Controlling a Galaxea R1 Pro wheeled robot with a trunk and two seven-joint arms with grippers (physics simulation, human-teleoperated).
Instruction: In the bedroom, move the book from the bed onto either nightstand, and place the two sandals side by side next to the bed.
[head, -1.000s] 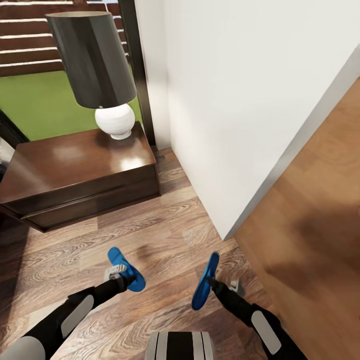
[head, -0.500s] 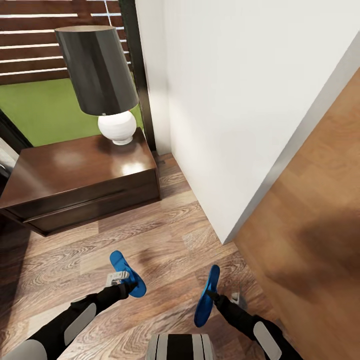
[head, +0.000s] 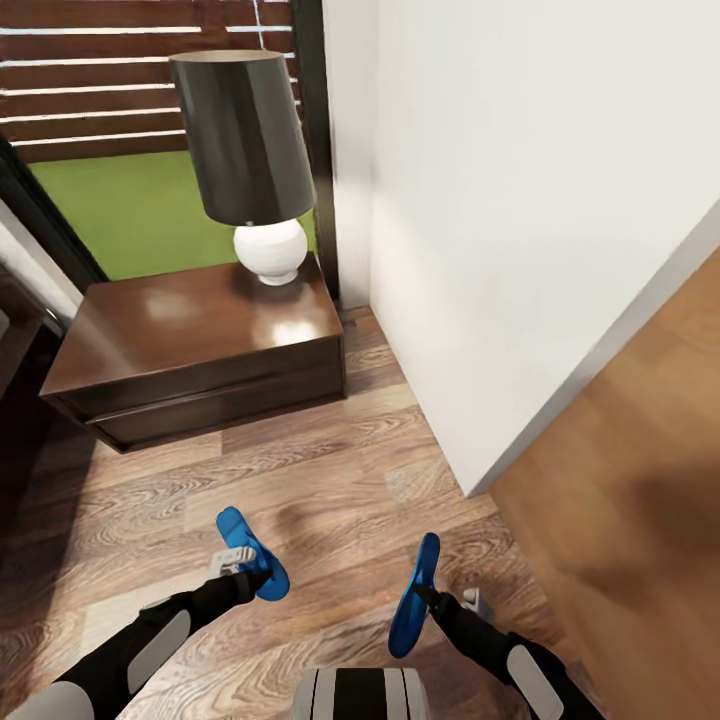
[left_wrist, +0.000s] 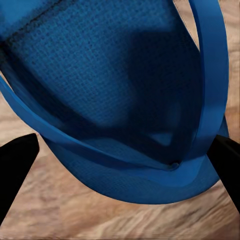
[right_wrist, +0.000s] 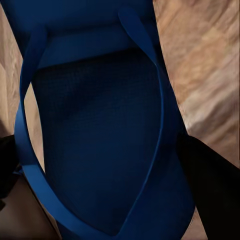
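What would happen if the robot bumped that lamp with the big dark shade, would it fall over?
Probably it could tip. The lamp has a wide, tall dark shade over a small round white base, so it looks top-heavy. It also stands near the back edge of the nightstand, whose top looks glossy, so a push might slide it. The white base may be breakable.
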